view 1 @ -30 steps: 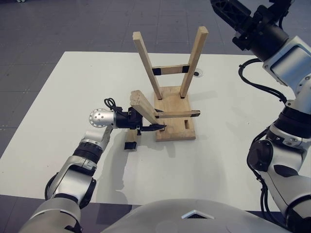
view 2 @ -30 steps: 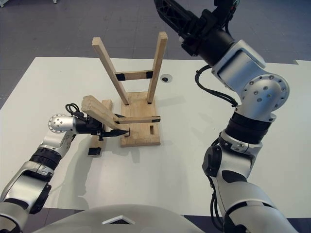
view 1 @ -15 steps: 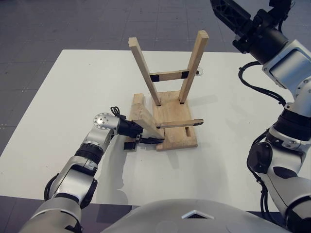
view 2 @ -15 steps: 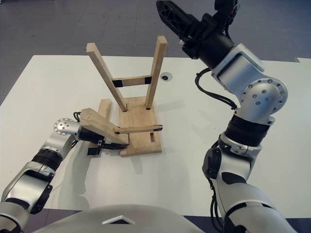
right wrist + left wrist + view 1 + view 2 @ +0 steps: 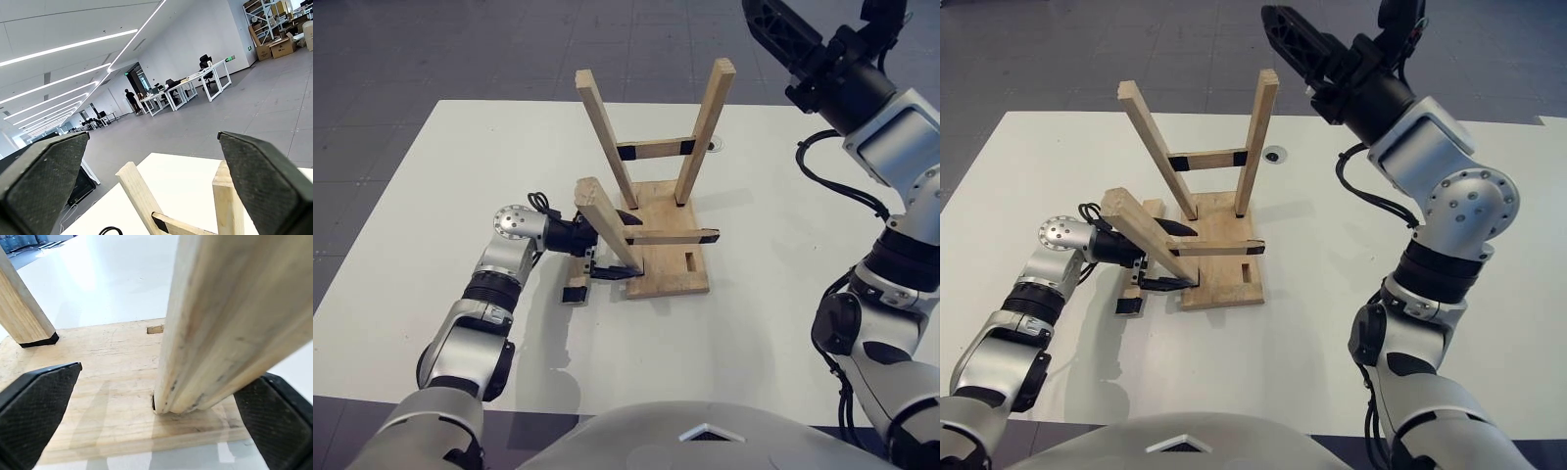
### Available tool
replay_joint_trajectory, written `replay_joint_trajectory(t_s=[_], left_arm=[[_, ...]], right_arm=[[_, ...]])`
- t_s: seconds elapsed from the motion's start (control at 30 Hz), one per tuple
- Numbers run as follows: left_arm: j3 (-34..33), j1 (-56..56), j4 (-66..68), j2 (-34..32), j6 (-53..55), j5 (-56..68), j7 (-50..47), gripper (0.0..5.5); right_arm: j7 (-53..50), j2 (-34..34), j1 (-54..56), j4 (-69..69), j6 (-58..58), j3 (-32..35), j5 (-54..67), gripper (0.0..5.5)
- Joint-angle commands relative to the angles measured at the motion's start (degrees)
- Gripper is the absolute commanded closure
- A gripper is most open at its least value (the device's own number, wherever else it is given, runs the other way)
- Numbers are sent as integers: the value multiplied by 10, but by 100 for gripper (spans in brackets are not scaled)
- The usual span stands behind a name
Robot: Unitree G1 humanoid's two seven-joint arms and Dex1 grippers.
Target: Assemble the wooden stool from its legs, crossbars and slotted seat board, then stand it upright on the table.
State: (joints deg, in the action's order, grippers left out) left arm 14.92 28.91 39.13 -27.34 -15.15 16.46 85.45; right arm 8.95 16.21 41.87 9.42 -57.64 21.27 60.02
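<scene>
Since half a second ago, the left arm has shifted slightly and the leaning leg (image 5: 603,217) it tends stands a little steeper over the board.

On a white table (image 5: 460,176) the slotted seat board (image 5: 668,206) lies flat. 2 legs rise from its far slots, the left upright leg (image 5: 605,132) tilting outward and the right upright leg (image 5: 703,127) tilting the other way, joined partway up by a far crossbar (image 5: 656,149) with black ends.

At the board's near left corner, the leaning leg slants up and to the left, its foot at a slot. Whether it is fully seated cannot be told. A near crossbar (image 5: 675,236) runs level from this leg to the right, above an open slot (image 5: 690,260).

The left gripper (image 5: 625,247) sits low beside the board with its 2 fingers spread on either side of the leaning leg. 1 finger lies close against the leg, the other stands clear, so it is not clamping.

A further wooden piece (image 5: 1150,208) lies flat on the table just beside the board's left edge, its near end black.

The right gripper (image 5: 151,176) hangs high above the table's far right, fingers spread wide and holding nothing.
</scene>
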Motion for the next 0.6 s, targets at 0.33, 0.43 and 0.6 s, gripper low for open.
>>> replay_joint_trajectory(t_s=[0.33,0.43,0.6], left_arm=[[-60,20,-375,-129,397,185,59,3],[-93,46,-407,-134,493,249,32,3],[-215,157,-393,-89,666,421,-130,3]], right_arm=[[-14,9,-26,23,23,4,14,65],[-12,10,-30,24,28,0,13,65],[-10,14,-27,18,33,-3,9,65]])
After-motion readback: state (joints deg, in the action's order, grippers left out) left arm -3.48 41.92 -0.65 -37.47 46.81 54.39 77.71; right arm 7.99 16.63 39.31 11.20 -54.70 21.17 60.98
